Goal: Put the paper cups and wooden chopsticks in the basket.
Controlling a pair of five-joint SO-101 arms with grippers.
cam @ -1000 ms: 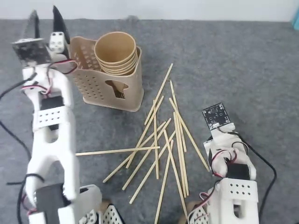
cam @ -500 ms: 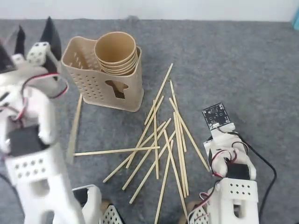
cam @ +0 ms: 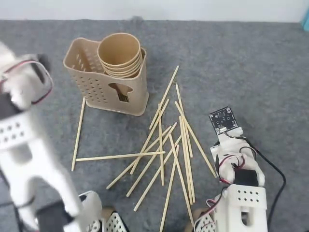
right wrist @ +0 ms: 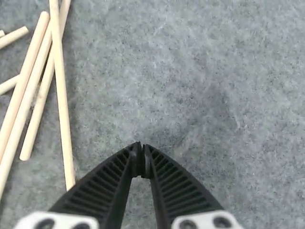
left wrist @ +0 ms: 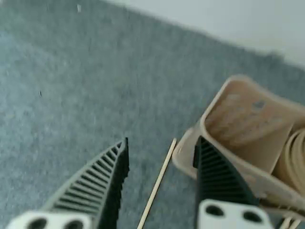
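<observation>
Looking from the high view, I find the paper cups [cam: 119, 50] stacked in the basket [cam: 104, 89] and chopsticks [cam: 161, 150] strewn over the grey felt desk [cam: 251, 63], with a pale wall [cam: 193, 9] behind. Left wrist: left tool [left wrist: 162, 143] wide, empty, over a lone chopstick [left wrist: 157, 186]; lowering and pinching comes next, I judge. Right wrist: right tool [right wrist: 141, 149] closed on nothing.

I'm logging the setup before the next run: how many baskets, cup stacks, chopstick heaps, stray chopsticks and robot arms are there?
Beige perforated plastic basket: 1
Stack of tan paper cups inside it: 1
Crossed heap of wooden chopsticks: 1
Single wooden chopstick beside the basket: 1
White robot arms: 2 (left arm, right arm)
Total: 6
</observation>
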